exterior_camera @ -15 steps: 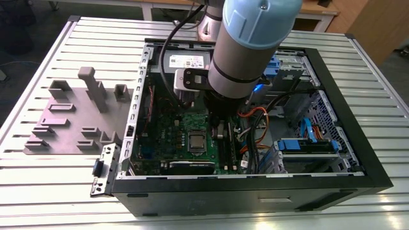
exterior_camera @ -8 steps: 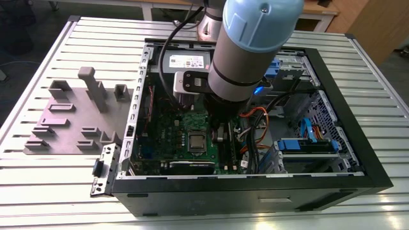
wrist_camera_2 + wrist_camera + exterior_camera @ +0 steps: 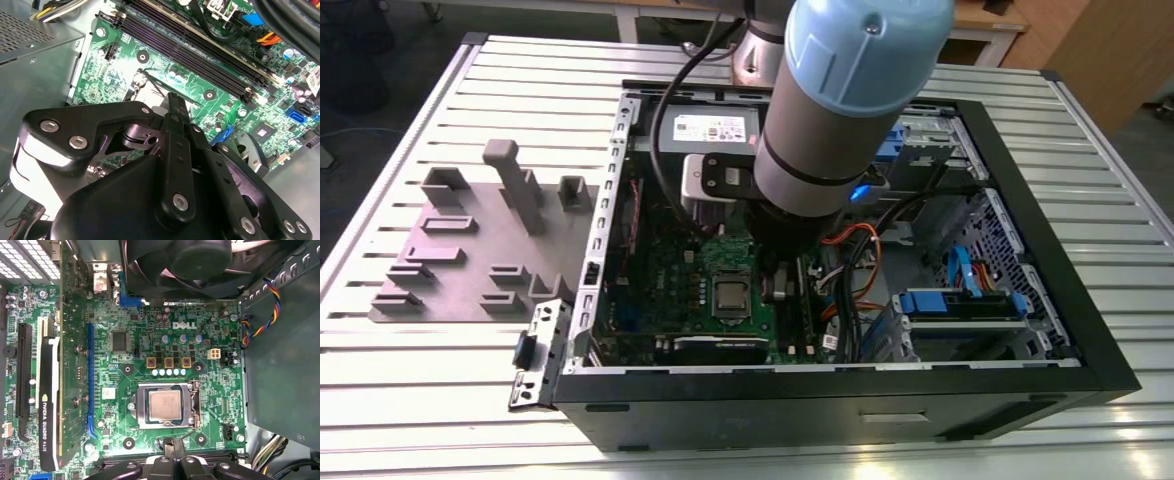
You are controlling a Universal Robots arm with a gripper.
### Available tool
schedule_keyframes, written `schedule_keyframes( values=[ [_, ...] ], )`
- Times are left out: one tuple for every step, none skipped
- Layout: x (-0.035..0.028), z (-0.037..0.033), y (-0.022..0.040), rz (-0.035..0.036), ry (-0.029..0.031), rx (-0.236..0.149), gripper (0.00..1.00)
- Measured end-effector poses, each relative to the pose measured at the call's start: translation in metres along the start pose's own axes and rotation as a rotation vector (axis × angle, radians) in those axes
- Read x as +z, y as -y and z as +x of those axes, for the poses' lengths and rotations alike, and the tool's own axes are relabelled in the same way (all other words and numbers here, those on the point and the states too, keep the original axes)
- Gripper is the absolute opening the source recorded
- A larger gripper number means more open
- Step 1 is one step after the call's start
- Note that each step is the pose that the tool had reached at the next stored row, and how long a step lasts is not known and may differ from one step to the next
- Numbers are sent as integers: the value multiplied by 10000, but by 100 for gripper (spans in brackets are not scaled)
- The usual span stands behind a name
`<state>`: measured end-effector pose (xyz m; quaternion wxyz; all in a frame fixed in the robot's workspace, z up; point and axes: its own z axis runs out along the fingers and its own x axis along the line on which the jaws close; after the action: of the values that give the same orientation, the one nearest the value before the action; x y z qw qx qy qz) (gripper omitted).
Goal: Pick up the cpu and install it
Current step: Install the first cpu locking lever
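Note:
The cpu is a small silver-grey square lying flat inside the metal socket frame on the green motherboard. The exterior view shows the cpu in the middle of the open computer case. My gripper hangs just beside the socket, its black fingers together and nothing seen between them. A thin wire lever of the socket runs past the tip. In the second wrist view my gripper points down at the board near the socket's edge. My gripper stands just to the exterior view's right of the cpu.
Long black memory slots lie close by the gripper. A graphics card and a case fan border the board. Orange and black cables and a blue drive cage fill the case's right. A grey fixture plate lies outside.

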<state>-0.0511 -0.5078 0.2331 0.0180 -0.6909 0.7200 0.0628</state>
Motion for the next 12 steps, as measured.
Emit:
schedule_keyframes(
  values=[
    [4,4,0,0,0,-3,11],
    [7,7,0,0,0,-6,11],
    [10,11,1,-1,-1,-10,11],
    [15,15,1,-2,-2,-14,11],
    [19,19,1,-2,-2,-18,11],
    [25,23,2,-2,0,-22,11],
    [31,27,2,-3,-2,-27,11],
    [36,32,3,-4,-2,-32,11],
    [42,37,3,-4,-4,-37,11],
    [49,41,3,-5,-5,-43,11],
    [60,45,3,-5,-3,-48,11],
    [69,49,4,-6,-4,-54,11]
  ],
)
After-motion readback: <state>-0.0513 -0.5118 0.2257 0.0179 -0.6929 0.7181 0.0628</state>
